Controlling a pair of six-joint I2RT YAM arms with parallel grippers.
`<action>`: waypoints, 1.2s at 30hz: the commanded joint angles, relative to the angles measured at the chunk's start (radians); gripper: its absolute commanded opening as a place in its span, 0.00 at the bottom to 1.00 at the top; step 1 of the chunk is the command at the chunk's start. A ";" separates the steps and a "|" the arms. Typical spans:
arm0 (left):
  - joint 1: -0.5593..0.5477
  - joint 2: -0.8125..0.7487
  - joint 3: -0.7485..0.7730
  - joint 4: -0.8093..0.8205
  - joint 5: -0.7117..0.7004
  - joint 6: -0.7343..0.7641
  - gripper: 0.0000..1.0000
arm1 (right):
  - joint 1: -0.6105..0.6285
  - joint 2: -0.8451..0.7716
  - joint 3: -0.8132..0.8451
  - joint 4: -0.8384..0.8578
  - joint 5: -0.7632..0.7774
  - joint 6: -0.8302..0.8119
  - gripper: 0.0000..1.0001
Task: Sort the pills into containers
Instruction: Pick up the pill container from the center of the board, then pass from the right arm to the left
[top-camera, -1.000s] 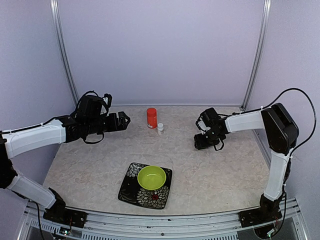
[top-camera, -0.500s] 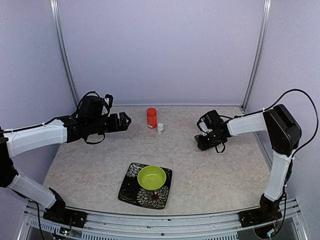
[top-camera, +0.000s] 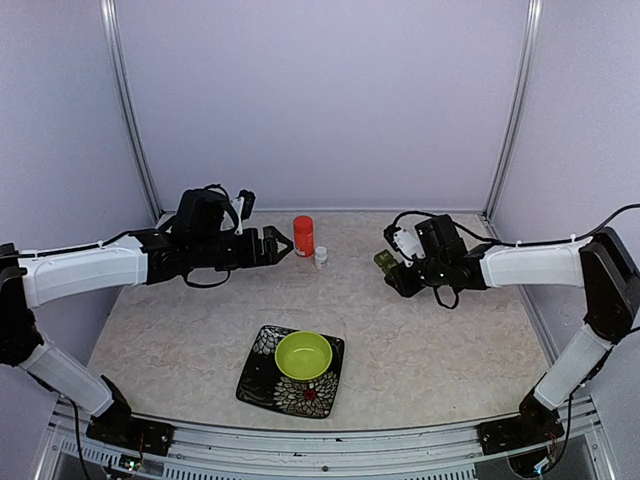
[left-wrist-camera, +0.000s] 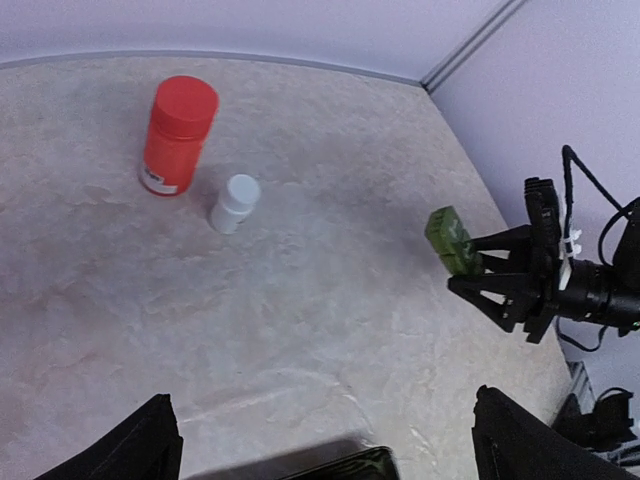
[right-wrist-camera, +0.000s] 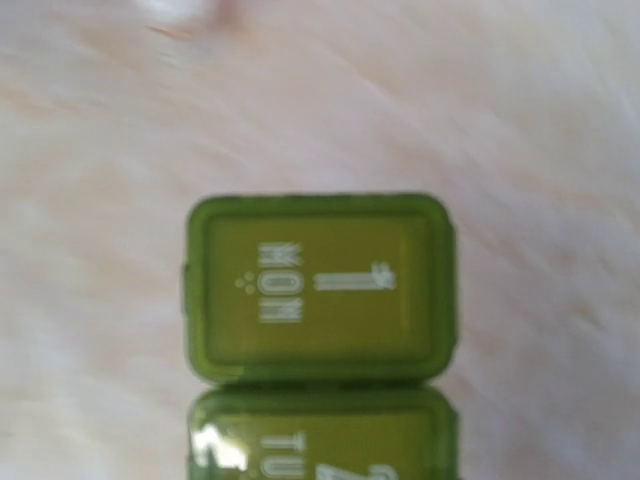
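From above: the right jaws grasp the pillbox (top-camera: 385, 262) at their tip, seemingly lifted off the tabletop (top-camera: 470, 340) — I judge, for carrying. Left wrist: the left jaws are released, empty, and the pillbox is far ahead-right of them. Right wrist: the MON lid sits close before the jaws.

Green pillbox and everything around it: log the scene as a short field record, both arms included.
pillbox: green, tilted, held by the right arm; MON lid looks shut
right gripper: jaws closed on the pillbox
left gripper: jaws wide open, empty
orange bottle: upright, capped, near the back wall
white bottle: small, upright, close beside the orange bottle, not touching
lime bowl: sits on the patterned plate, looks empty
patterned plate: near the front edge
loose pills: none visible
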 joint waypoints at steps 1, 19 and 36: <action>-0.040 0.055 0.102 0.093 0.197 -0.071 0.99 | 0.078 -0.096 -0.063 0.136 0.012 -0.086 0.39; -0.127 0.301 0.228 0.262 0.454 -0.189 0.94 | 0.297 -0.260 -0.158 0.268 0.088 -0.212 0.38; -0.129 0.332 0.225 0.295 0.499 -0.209 0.57 | 0.332 -0.284 -0.174 0.277 0.078 -0.230 0.38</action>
